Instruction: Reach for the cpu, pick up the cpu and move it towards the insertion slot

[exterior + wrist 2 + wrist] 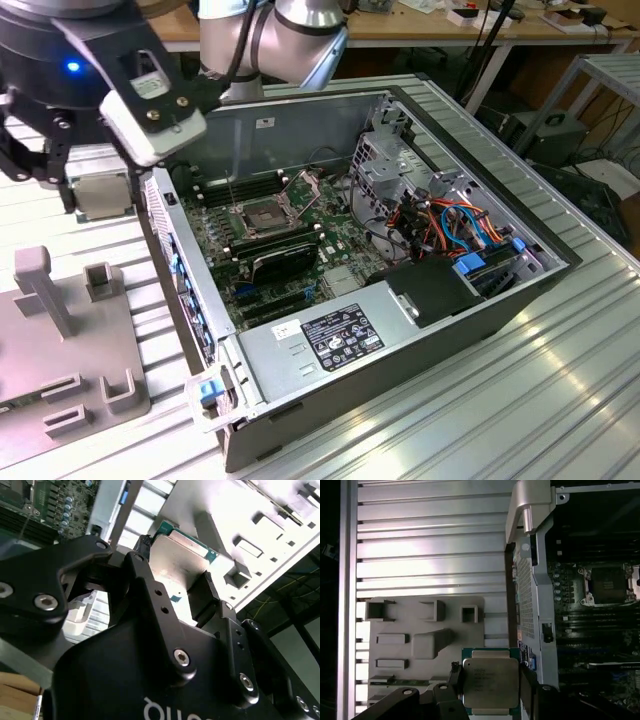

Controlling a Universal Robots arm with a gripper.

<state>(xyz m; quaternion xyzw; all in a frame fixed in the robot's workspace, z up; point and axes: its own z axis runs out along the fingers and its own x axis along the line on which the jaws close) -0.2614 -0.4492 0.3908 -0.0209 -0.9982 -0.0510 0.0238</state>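
Note:
My gripper (100, 207) hangs over the ribbed metal table at the exterior view's left, just outside the open computer case. It is shut on the cpu (98, 188), a flat tan-grey square chip. In the first wrist view the cpu (490, 681) sits between the two dark fingers (455, 677), above the edge of a grey fixture plate. In the second wrist view the cpu (182, 555) has the gripper (175, 572) closed on its two sides. The insertion slot (258, 215) is a silver-framed socket with a dark centre on the motherboard, its frame raised. It also appears inside the case as the insertion slot (609, 584).
The open computer case (200, 330) has its side wall between the gripper and the motherboard. A long black expansion card (285, 258) lies just in front of the socket. A grey fixture plate (60, 330) with upright posts sits at the exterior view's lower left. Drive cage (390, 160) and cables (450, 225) fill the case's right side.

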